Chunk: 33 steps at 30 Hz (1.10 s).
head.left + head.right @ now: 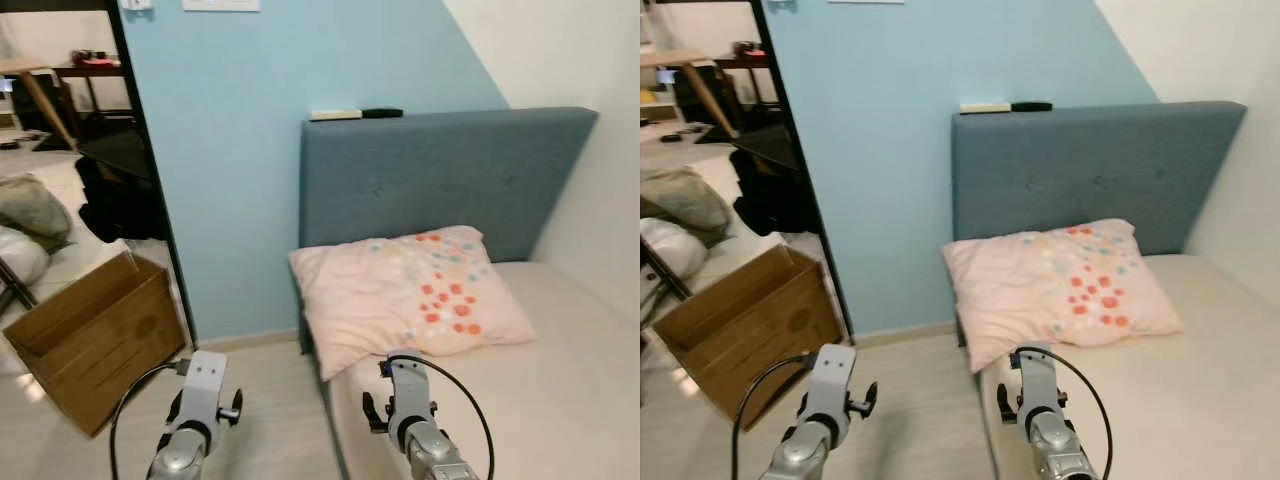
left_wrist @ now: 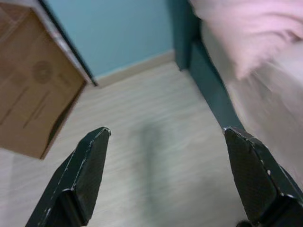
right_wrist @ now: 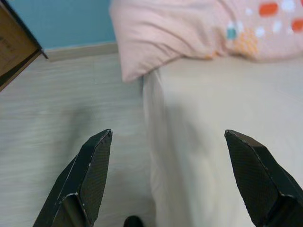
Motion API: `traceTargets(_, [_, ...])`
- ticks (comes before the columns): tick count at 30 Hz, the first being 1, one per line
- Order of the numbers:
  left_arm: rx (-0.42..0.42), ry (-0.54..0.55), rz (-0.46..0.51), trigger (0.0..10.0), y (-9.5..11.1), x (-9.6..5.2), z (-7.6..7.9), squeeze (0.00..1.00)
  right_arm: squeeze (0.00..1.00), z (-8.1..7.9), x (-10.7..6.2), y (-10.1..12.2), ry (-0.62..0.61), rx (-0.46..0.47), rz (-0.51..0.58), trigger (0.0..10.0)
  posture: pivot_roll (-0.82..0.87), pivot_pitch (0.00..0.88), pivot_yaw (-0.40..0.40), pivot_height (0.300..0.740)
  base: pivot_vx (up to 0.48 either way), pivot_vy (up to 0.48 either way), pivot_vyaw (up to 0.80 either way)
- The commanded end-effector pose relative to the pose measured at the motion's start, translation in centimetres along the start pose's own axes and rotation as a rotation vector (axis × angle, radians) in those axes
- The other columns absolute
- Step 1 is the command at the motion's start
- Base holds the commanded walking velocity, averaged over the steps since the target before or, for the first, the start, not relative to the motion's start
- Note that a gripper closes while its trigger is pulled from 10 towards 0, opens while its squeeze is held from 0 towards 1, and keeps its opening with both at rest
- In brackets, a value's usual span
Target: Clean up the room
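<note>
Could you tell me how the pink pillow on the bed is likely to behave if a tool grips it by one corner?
The pillow looks puffy and creased, so it would probably sag rather than stay flat. It is likely light for its size. One corner overhangs the bed edge, so a tug there might slide it off toward the floor.

I stand in a home bedroom. A bed (image 1: 560,400) with a beige sheet and a blue-grey padded headboard (image 1: 440,180) sits in the corner against a light blue wall (image 1: 230,150), and a pink spotted pillow (image 1: 410,295) lies at its head. An open cardboard box (image 1: 95,335) rests on the pale wood-look floor (image 1: 270,420) by a dark-framed doorway (image 1: 150,170).
</note>
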<state>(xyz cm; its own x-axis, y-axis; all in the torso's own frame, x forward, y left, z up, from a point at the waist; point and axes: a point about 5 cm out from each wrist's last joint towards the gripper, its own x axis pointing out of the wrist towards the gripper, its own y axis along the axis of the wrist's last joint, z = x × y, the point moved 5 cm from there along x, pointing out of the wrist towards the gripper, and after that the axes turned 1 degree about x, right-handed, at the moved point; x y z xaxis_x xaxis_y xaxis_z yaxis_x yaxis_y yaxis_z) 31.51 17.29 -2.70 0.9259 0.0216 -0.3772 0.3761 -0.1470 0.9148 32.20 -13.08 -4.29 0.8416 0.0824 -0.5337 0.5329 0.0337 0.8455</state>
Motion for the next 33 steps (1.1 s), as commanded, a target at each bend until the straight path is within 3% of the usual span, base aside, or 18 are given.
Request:
traceTargets(1, [0.008,0.0,-0.004,10.0,-0.06,-0.01,-0.13,0.0,0.0,-0.07,0.04,-0.03,0.006,0.01,-0.01,10.0,-0.01,0.008,-0.008,0.74,0.0,0.0,-0.8])
traceTargets(17, [0.007,-0.01,0.004,10.0,0.24,0.08,-0.04,0.0,0.0,-0.54,-0.02,-0.3,0.035,-0.014,-0.019,10.0,0.0,0.006,-0.008,0.74,0.0,0.0,-0.09])
traceTargets(33, [0.009,-0.018,0.012,10.0,0.5,0.13,-0.05,0.0,0.0,-0.9,0.0,-0.24,0.049,-0.009,-0.015,10.0,0.0,0.0,-0.008,0.74,0.0,0.371,0.0])
